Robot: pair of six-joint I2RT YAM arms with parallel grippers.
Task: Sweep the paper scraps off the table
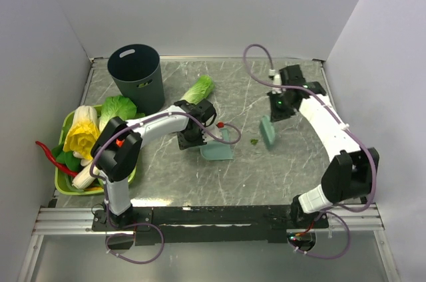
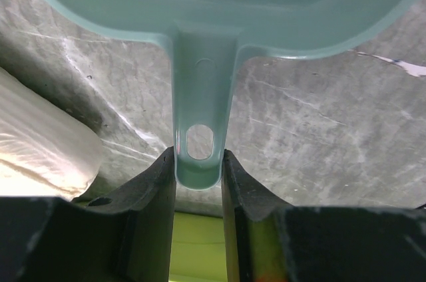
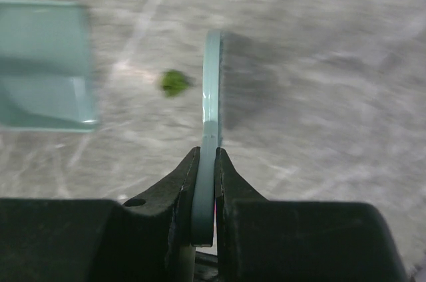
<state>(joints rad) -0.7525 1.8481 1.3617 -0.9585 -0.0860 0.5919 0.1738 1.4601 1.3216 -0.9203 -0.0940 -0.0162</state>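
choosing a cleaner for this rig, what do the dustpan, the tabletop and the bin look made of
Dustpan: teal moulded plastic by the look, glossy, with light glints and a moulded hanging hole. Table: grey marble pattern with white veins, faint sheen; stone or printed laminate, cannot tell. Bin: dark, matte, probably plastic.

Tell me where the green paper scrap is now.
In the top view, the paper scrap lies on the table right of centre, between the dustpan and the brush, closer to the brush.
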